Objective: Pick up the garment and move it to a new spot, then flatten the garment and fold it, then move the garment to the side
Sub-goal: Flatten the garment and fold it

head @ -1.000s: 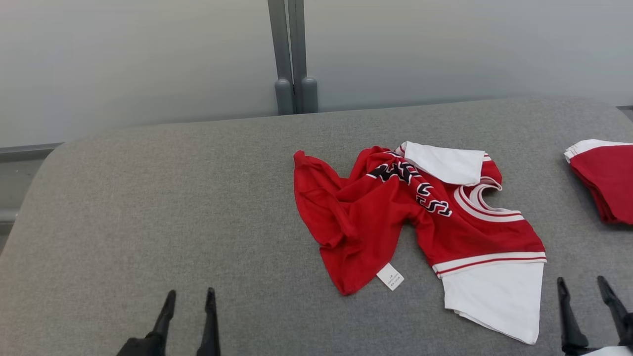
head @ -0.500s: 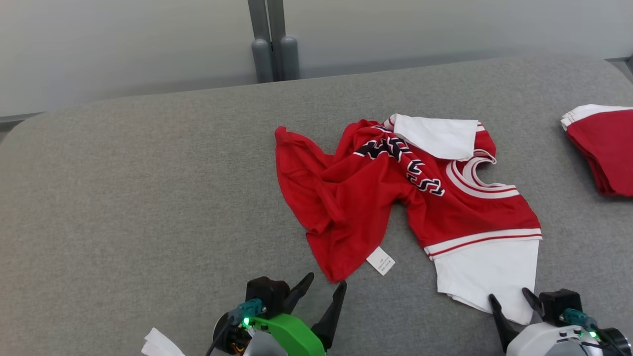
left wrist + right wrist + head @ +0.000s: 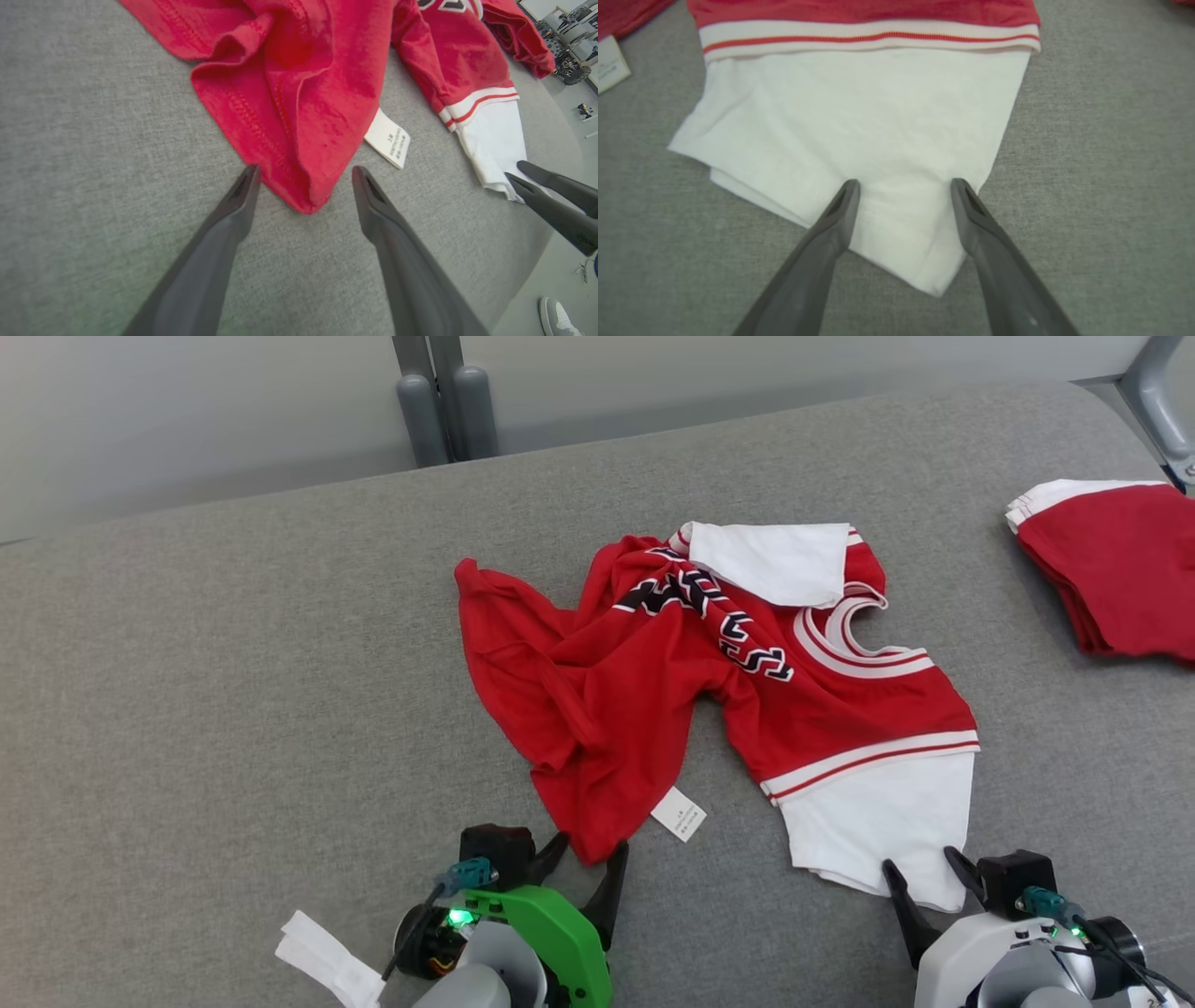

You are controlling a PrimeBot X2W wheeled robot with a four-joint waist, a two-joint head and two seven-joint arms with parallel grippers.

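The garment (image 3: 672,691) is a crumpled red jersey with white sleeves and black-and-white lettering, lying on the grey surface (image 3: 233,663). Its near red corner (image 3: 303,196) sits between the open fingers of my left gripper (image 3: 586,854) (image 3: 304,175), and a white care label (image 3: 388,138) lies beside it. My right gripper (image 3: 922,870) (image 3: 903,185) is open with its fingers astride the tip of the near white sleeve (image 3: 859,130). Neither gripper holds any cloth. In the left wrist view, the right gripper (image 3: 521,170) appears at the right edge.
A folded red and white garment (image 3: 1111,560) lies at the far right of the surface. A grey double post (image 3: 434,397) stands behind the back edge. A shoe (image 3: 558,319) shows on the floor past the surface's near edge.
The head camera has tilted down and shifted. Both grippers have advanced from the near edge up to the garment, the left to the red corner, the right over the white sleeve. The garment lies unmoved.
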